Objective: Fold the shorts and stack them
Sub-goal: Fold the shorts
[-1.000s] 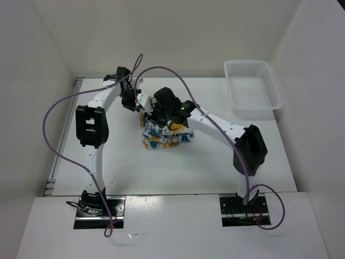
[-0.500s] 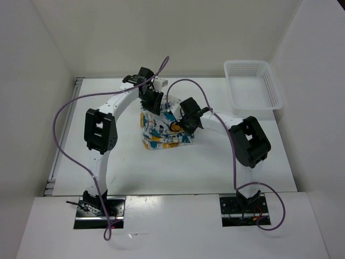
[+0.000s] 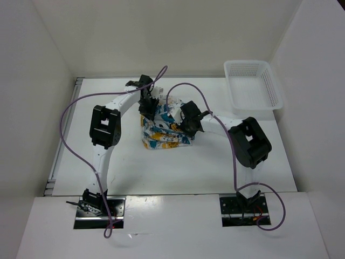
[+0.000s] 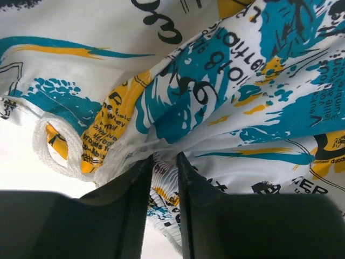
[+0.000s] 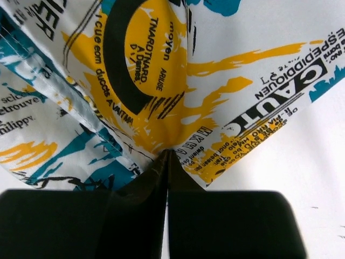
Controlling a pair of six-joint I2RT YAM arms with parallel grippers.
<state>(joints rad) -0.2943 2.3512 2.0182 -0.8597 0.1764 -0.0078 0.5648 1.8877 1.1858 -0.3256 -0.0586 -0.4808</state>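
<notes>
Top view: we log the shorts point(image 3: 163, 137) at the middle of table point(image 3: 161, 172), a bunched printed heap btwn the two arms, far side drawn up toward the grippers. From above we can't tell where one piece ends and the other starts. L gripper point(image 3: 150, 109) is at the heap's far-left corner, R gripper point(image 3: 182, 125) at its right side. White lattice basket point(image 3: 253, 91) sits at table's far-right corner, well apart from the cloth.

L wrist view: L gripper point(image 4: 163, 157) has its fingers nearly together, narrow gap, w/ a gathered fold of shorts point(image 4: 215, 97) pinched btwn them. Cloth fans out from the pinch. We see a white drawstring loop point(image 4: 51, 154) just left of the fingers.

R wrist view: R gripper point(image 5: 166, 154) has its fingers pressed together, clamped on a thin edge of shorts point(image 5: 161, 91). Fabric puckers into the tips.
</notes>
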